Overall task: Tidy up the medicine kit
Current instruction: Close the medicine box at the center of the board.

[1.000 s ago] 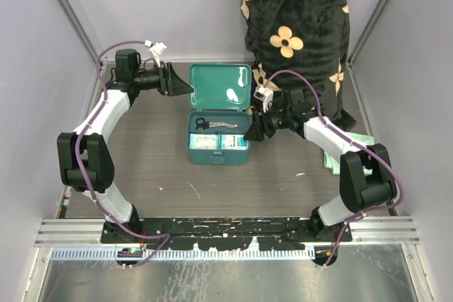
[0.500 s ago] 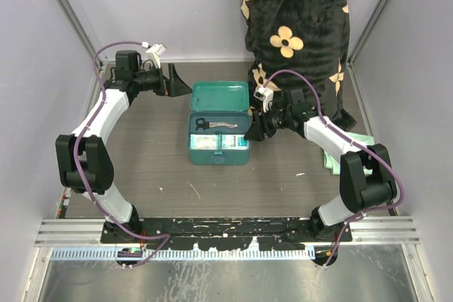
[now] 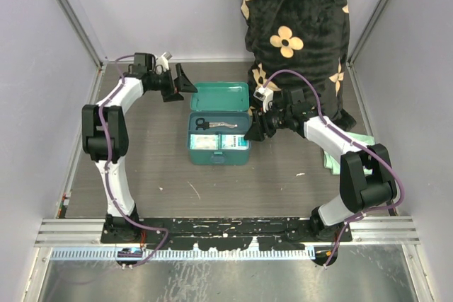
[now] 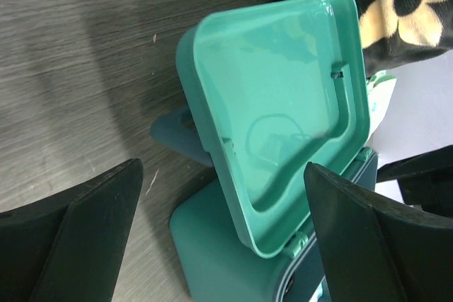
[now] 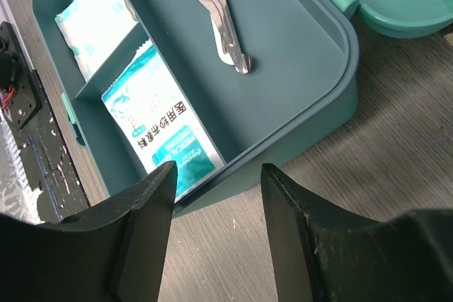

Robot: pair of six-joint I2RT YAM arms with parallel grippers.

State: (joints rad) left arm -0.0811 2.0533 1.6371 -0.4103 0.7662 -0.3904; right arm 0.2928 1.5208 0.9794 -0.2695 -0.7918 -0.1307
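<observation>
Looking down from above, I see the medicine kit [image 3: 218, 148] near the table's [image 3: 148, 167] middle, lid [image 3: 221, 95] raised. My left gripper [image 3: 185, 81] hangs by the lid's left corner and the right gripper [image 3: 250, 134] at the kit's right wall. On the left wrist view, wide-spread fingers [image 4: 78, 238] flank the tilted lid, untouching. On the right wrist view, parted fingers [image 5: 141, 231] apparently grasp nothing; scissors [image 5: 212, 12] and packets [image 5: 159, 139] lie inside.

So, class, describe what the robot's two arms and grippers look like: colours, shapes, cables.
The left arm and right arm alternate white links with black joints. A purple cable runs along each. The left gripper and right gripper have matte black, tapered fingers.
</observation>
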